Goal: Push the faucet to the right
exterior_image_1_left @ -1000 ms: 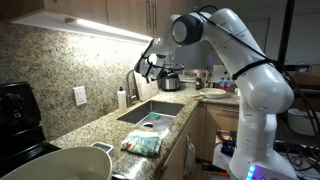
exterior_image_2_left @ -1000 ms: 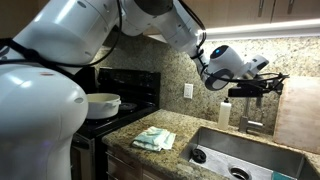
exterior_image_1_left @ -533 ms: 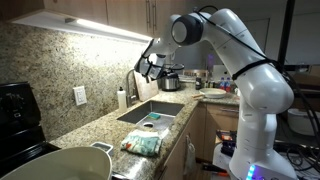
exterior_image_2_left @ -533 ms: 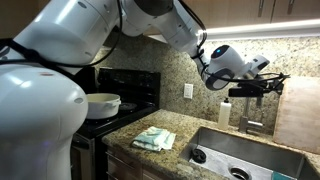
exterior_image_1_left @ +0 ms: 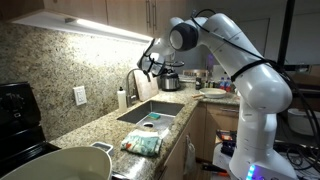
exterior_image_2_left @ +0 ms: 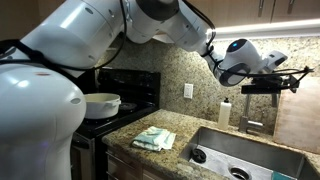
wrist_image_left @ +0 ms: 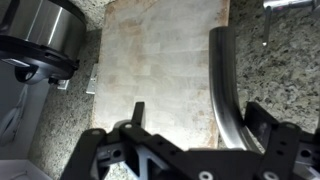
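One wide-spread gripper [wrist_image_left: 196, 125] straddles the faucet [wrist_image_left: 226, 95] above speckled granite counter [exterior_image_1_left: 93, 127].

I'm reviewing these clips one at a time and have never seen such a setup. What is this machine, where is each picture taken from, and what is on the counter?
The big white machine is a robot arm with a black two-fingered pincer at its end. Two pictures come from cameras standing in the kitchen and looking at it from different places. The third comes from a camera on the arm's wrist, looking down past the pincer. Set in the granite counter is a sink with a tall arched faucet behind it. A small white soap bottle stands beside the faucet. A folded cloth lies nearer the camera and a metal pot stands further back. The wrist view also shows a wooden cutting board. The pincer is open and holds nothing. In the wrist view the faucet's spout shows between its fingers.
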Robot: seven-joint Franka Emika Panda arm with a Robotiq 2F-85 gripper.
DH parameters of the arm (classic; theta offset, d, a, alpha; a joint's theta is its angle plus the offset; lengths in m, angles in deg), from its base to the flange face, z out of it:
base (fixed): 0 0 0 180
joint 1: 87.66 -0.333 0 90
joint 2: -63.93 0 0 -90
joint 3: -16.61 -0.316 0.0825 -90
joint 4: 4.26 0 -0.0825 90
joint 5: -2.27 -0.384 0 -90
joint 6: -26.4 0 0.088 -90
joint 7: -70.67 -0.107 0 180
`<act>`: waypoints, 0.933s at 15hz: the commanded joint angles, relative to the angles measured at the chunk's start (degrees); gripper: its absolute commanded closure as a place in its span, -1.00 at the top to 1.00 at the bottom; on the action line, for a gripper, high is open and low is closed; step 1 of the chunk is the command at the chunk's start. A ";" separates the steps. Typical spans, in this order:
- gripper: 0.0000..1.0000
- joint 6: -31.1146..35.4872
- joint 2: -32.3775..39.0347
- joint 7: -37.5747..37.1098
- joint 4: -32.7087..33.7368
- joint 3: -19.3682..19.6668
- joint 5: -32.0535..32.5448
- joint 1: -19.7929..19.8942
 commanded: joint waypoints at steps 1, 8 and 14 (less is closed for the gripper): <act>1.00 -3.91 4.37 -3.39 6.16 4.11 0.41 2.03; 1.00 -4.92 3.45 -29.91 9.41 -3.03 32.33 13.40; 1.00 -5.49 -10.20 -21.99 -7.06 -18.06 37.57 17.82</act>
